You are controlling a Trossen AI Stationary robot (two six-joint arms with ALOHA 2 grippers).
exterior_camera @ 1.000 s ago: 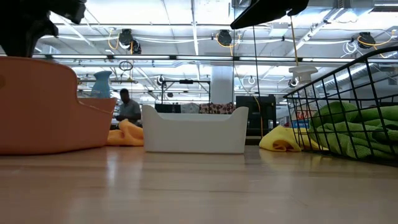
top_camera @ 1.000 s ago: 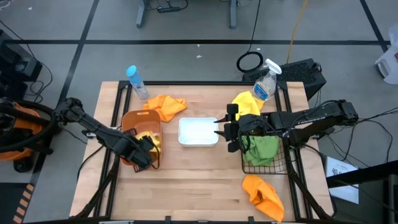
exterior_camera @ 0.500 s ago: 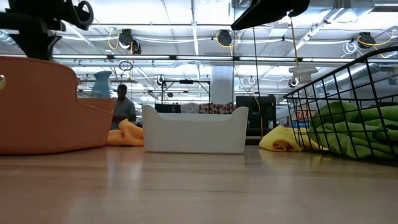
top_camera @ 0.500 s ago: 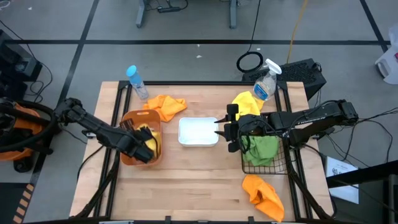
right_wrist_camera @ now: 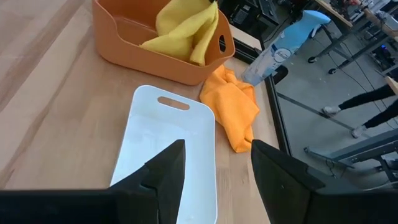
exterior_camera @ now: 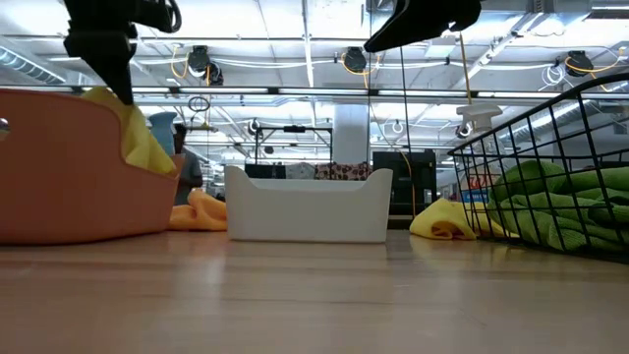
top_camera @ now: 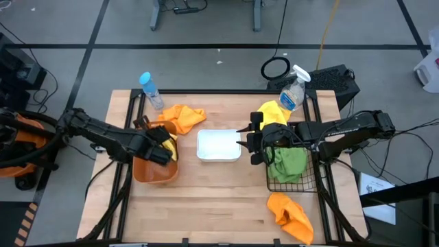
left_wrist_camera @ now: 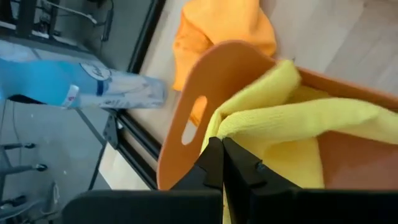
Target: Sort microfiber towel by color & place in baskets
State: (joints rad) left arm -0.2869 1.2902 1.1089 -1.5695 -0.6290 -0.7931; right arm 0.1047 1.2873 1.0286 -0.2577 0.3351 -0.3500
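Observation:
My left gripper (top_camera: 162, 141) is over the far part of the orange-brown tub (top_camera: 152, 170), shut on a yellow towel (left_wrist_camera: 292, 118). That towel rises above the tub's rim (exterior_camera: 138, 138). My right gripper (top_camera: 246, 143) hangs open above the table between the white tub (top_camera: 218, 145) and the black wire basket (top_camera: 296, 180). Green towels (top_camera: 288, 163) lie in that basket. A second yellow towel (top_camera: 270, 112) lies on the table at the basket's far side. One orange towel (top_camera: 182, 117) lies beyond the orange-brown tub, another (top_camera: 291, 214) near the table's near edge. My left gripper pinches a folded edge of the yellow towel (left_wrist_camera: 231, 127) between its two shut fingers (left_wrist_camera: 214, 163), coming from above. The towel hangs below the fingers (exterior_camera: 116, 69). Its upper part stands above the tub's rim and its lower part lies inside the tub (right_wrist_camera: 168, 38).
A clear spray bottle (top_camera: 293, 90) stands at the far right of the table, and a blue-capped bottle (top_camera: 151, 89) at the far left. Bare wood (top_camera: 212, 199) lies along the near side, between the tubs and the near orange towel.
My left gripper has moved from the tub's near side toward the far edge and upward. The yellow towel has come up with it: its top now shows above the tub's rim in the low view, while its lower part stays in the tub.

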